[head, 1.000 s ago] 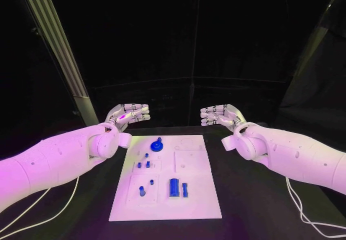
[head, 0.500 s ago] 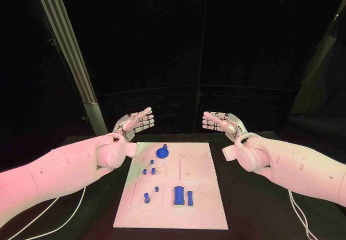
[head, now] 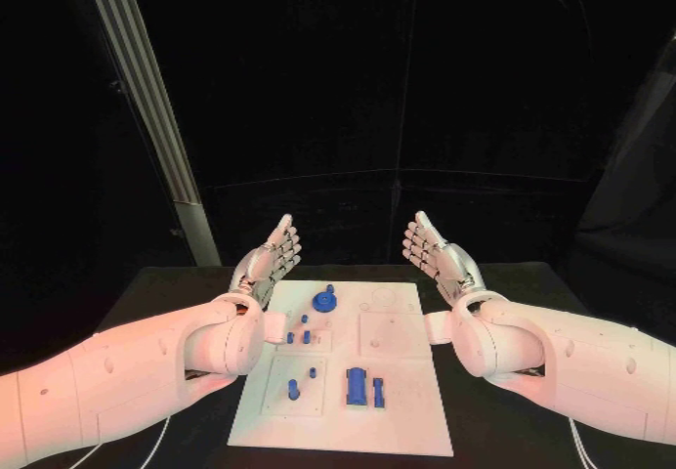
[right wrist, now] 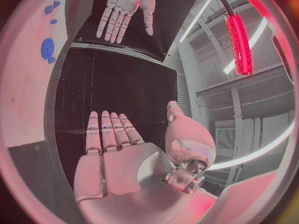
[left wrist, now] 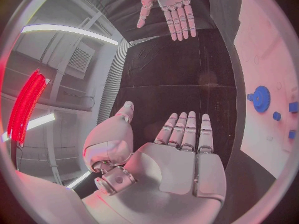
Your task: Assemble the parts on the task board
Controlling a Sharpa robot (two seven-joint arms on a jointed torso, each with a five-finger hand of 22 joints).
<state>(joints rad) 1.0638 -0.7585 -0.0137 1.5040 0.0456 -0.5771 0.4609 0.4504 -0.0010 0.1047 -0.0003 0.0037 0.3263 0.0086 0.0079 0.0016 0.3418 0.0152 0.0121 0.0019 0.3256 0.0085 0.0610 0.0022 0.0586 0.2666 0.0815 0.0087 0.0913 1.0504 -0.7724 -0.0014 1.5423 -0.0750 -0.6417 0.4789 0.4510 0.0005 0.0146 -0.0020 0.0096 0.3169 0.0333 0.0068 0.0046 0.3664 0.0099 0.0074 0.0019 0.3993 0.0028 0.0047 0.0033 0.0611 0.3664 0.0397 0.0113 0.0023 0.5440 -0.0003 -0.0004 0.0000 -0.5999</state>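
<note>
Over the last second both hands have uncurled: the left hand (head: pixel 271 256) and the right hand (head: pixel 434 254) now stand flat with fingers straight and spread, palms facing each other, holding nothing. I judge this a neutral pose, which fits a pause before picking as well as one after placing. The task board (head: pixel 401 420) lies on the table between the forearms, nearer to the robot than both hands. On it stand the blue parts (head: pixel 358 386), with a round piece (head: pixel 325 300) nearest the hands but apart from them.
</note>
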